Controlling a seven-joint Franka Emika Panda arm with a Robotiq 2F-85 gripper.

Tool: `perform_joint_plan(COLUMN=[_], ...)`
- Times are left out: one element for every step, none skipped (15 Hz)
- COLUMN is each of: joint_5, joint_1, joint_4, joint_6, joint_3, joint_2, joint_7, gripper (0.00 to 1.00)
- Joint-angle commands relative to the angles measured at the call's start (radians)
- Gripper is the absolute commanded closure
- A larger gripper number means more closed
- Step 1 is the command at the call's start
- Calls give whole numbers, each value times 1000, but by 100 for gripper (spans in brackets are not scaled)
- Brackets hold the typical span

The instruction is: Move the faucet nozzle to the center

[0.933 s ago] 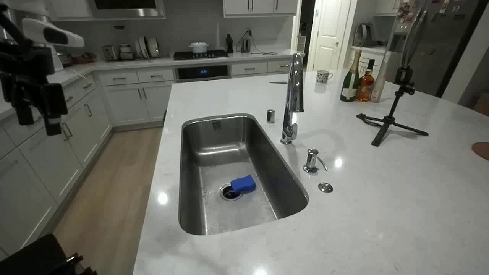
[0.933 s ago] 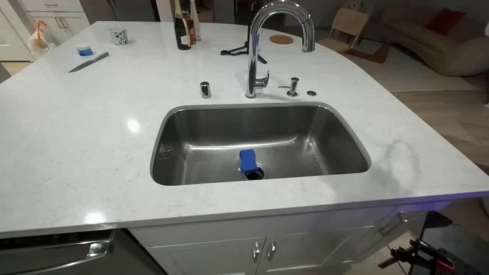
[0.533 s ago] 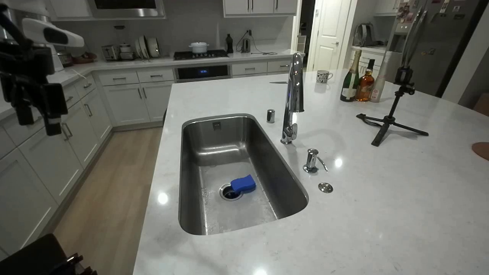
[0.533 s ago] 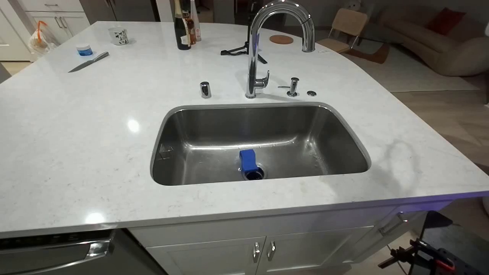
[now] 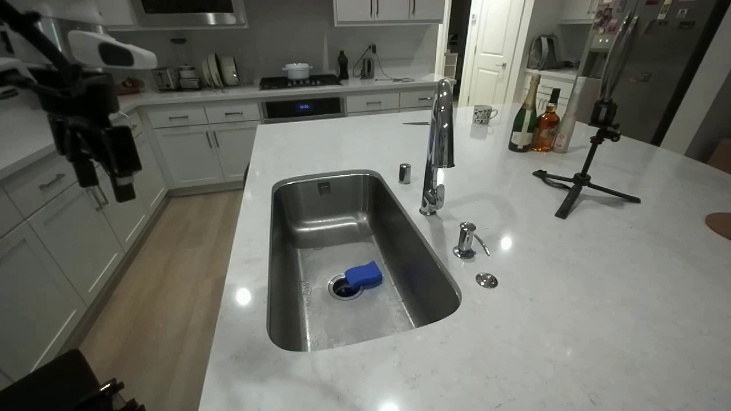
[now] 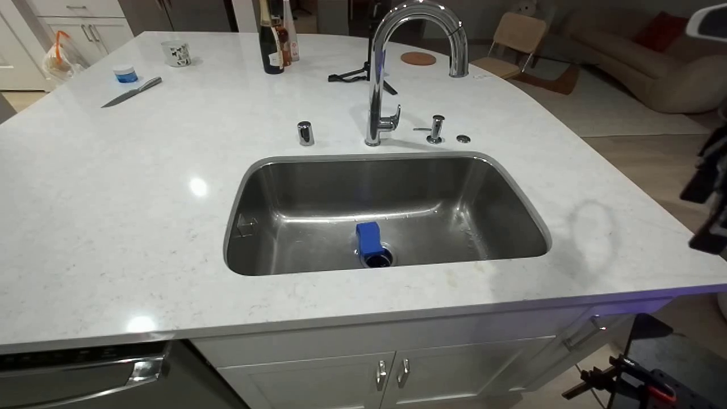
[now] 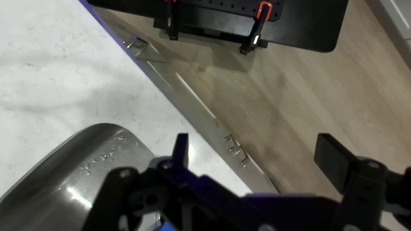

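black fingers [image 7: 335, 163] downward, well apart

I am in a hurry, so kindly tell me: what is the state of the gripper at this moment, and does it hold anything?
Gripper: open, jaws wide apart in the wrist view, holding nothing.

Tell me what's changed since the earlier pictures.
The open gripper has moved toward the sink: rightward in an exterior view, and its fingers now show at the right edge in an exterior view. Nothing was grasped or let go. The faucet, blue sponge and knife stayed put.
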Motion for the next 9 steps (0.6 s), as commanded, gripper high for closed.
perform_joint_plan(joint_5=[-55,-79,-102,-128,-154,-180,-203,-226,-247], joint_1=[-49,-63,-77,-90,-103,-116,-127,-139,-152], joint_4=[45,55,65,79,93,106,120,129,138], joint_6=[77,100,126,145,163,184,206,230,252], joint_3=[-28,-38,-48,-59,-69,-79,-90,-101,-115], joint_2=[63,77,89,102,115,127,139,148,157], joint_7=[0,-3,-6,-10,-13,-17,-22,-23,-27], gripper=[0,0,0,0,0,0,0,0,0])
